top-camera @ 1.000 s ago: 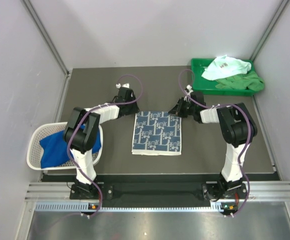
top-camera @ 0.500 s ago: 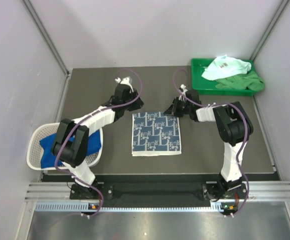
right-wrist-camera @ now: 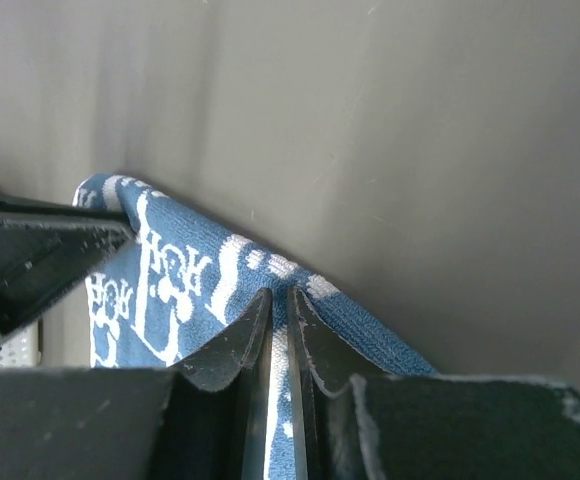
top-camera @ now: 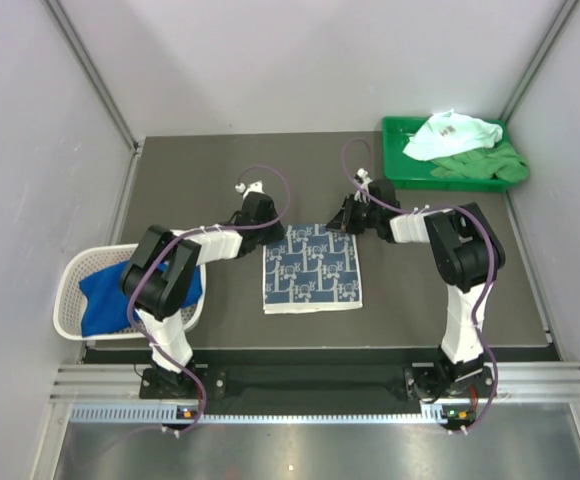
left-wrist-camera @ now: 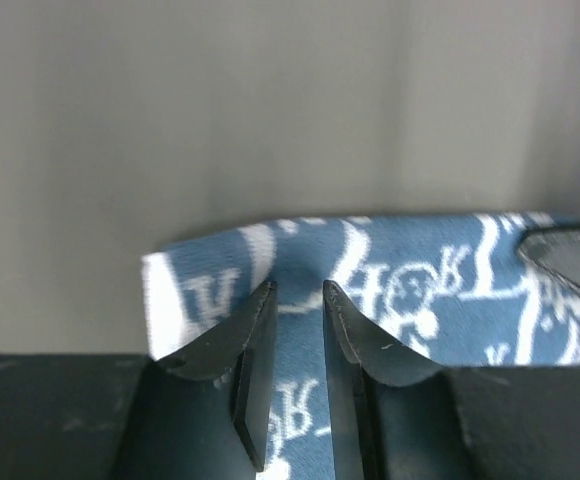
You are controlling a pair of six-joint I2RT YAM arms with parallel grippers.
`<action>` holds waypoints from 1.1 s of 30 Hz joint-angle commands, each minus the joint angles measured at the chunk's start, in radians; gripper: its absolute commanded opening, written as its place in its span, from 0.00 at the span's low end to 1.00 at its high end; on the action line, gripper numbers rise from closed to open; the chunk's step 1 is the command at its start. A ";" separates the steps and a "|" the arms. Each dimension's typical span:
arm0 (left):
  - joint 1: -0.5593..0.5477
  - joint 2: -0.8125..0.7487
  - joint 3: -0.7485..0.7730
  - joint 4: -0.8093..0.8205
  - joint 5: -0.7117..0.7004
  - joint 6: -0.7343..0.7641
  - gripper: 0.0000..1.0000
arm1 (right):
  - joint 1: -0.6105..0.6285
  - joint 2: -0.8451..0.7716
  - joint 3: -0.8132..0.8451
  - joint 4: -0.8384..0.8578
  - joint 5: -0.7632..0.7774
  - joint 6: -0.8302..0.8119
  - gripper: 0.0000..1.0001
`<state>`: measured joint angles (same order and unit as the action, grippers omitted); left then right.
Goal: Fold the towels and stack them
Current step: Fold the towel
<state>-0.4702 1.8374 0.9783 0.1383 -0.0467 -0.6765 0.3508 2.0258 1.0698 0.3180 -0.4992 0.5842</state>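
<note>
A navy towel with white logo print (top-camera: 312, 267) lies flat in the middle of the table. My left gripper (top-camera: 269, 221) is down at its far left corner. In the left wrist view its jaws (left-wrist-camera: 298, 290) straddle the towel's far edge (left-wrist-camera: 420, 290), open with a narrow gap of cloth showing between them. At the far right corner my right gripper (top-camera: 343, 220) is shut on the towel's edge (right-wrist-camera: 170, 280), the cloth pinched into a small ridge at its tips (right-wrist-camera: 280, 293). A royal blue towel (top-camera: 105, 300) lies in the basket. Mint (top-camera: 453, 133) and green (top-camera: 485, 165) towels lie in the tray.
The white mesh basket (top-camera: 68, 285) stands at the left table edge beside the left arm. The green plastic tray (top-camera: 400, 160) sits in the far right corner. Grey walls close in the table on three sides.
My left gripper has come from behind the towel onto its far left corner, its jaws narrowing. My right gripper has stayed at the far right corner.
</note>
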 commanded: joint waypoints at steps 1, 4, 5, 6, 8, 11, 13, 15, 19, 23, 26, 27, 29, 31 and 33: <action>0.007 -0.026 -0.026 -0.028 -0.168 -0.005 0.31 | 0.011 0.001 0.025 -0.053 0.019 -0.058 0.11; 0.010 -0.032 -0.027 -0.074 -0.220 -0.012 0.31 | 0.005 0.001 0.027 -0.057 0.025 -0.061 0.11; 0.010 -0.041 -0.030 -0.069 -0.222 -0.011 0.31 | 0.004 -0.001 0.027 -0.057 0.025 -0.066 0.11; 0.010 -0.041 -0.033 -0.071 -0.229 -0.009 0.31 | 0.001 -0.004 0.028 -0.063 0.030 -0.069 0.11; 0.013 -0.043 -0.033 -0.069 -0.219 -0.006 0.32 | -0.009 -0.007 0.027 -0.068 0.036 -0.073 0.11; 0.015 -0.020 -0.012 -0.092 -0.208 -0.005 0.31 | -0.033 -0.021 0.022 -0.073 0.031 -0.081 0.11; 0.015 -0.018 -0.012 -0.091 -0.197 -0.008 0.31 | -0.062 -0.038 0.021 -0.079 0.025 -0.087 0.11; 0.015 -0.018 -0.016 -0.086 -0.194 -0.006 0.31 | -0.084 -0.061 0.015 -0.085 0.019 -0.089 0.12; 0.016 -0.023 -0.006 -0.097 -0.186 -0.003 0.31 | -0.139 -0.102 0.002 -0.103 0.016 -0.098 0.13; 0.016 -0.038 0.008 -0.098 -0.170 0.003 0.32 | -0.151 -0.148 -0.013 -0.129 0.034 -0.103 0.14; 0.016 -0.061 0.033 -0.105 -0.162 0.025 0.37 | -0.145 -0.196 -0.021 -0.161 0.060 -0.106 0.17; 0.016 -0.067 0.046 -0.108 -0.156 0.040 0.38 | -0.141 -0.214 -0.018 -0.183 0.095 -0.116 0.18; 0.016 -0.089 0.071 -0.130 -0.154 0.051 0.41 | -0.122 -0.229 -0.008 -0.244 0.134 -0.144 0.21; 0.015 -0.112 0.086 -0.166 -0.180 0.057 0.43 | -0.104 -0.240 -0.008 -0.270 0.188 -0.153 0.24; 0.016 -0.118 0.120 -0.247 -0.212 0.052 0.44 | -0.093 -0.243 -0.011 -0.298 0.237 -0.162 0.26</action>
<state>-0.4595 1.7882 1.0286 -0.0139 -0.2081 -0.6476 0.2298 1.8259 1.0527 0.0803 -0.3595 0.4667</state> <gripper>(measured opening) 0.435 0.251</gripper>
